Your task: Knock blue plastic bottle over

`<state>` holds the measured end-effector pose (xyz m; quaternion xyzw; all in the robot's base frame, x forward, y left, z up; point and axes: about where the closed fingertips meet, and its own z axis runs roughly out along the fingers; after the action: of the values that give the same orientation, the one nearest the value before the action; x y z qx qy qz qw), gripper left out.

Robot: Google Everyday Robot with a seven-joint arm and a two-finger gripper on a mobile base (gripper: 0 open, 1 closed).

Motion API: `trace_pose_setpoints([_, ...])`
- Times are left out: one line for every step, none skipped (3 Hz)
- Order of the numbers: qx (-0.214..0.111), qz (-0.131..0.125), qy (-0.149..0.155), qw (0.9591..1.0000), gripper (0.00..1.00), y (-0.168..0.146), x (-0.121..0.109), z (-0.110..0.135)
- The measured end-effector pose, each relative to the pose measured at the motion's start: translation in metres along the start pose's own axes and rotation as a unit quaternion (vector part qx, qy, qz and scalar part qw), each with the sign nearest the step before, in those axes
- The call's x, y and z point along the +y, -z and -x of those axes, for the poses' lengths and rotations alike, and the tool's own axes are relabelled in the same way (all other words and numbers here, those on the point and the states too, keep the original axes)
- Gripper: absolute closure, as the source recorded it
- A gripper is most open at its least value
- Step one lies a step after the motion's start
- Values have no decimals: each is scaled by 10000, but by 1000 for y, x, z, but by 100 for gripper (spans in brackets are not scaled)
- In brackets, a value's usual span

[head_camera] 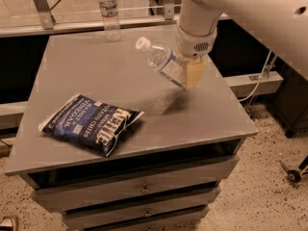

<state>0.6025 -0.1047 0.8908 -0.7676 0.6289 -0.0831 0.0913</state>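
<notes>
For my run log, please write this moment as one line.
blue plastic bottle: tilted steeply, cap toward image-left, not lying flat | gripper: at its lower end | chip bag: front-left, apart

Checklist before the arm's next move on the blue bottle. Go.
1. blue plastic bottle knocked over: tilted steeply, cap toward the far left, not yet lying flat. Not ok.
2. gripper at the bottle: it is right against the bottle's lower end. Ok.
3. Bottle's base on the table: hidden by the gripper. Cannot tell.
4. chip bag out of the fall path: it lies apart at the front left. Ok.
5. smaller bottle safe: upright at the back of the table, apart. Ok.
</notes>
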Motion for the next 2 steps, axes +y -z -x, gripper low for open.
trace_pose_setpoints([800,332,594,9945,100,-17,15,1])
trace_pose_setpoints([1232,709,720,9872,84,-40,25,-9])
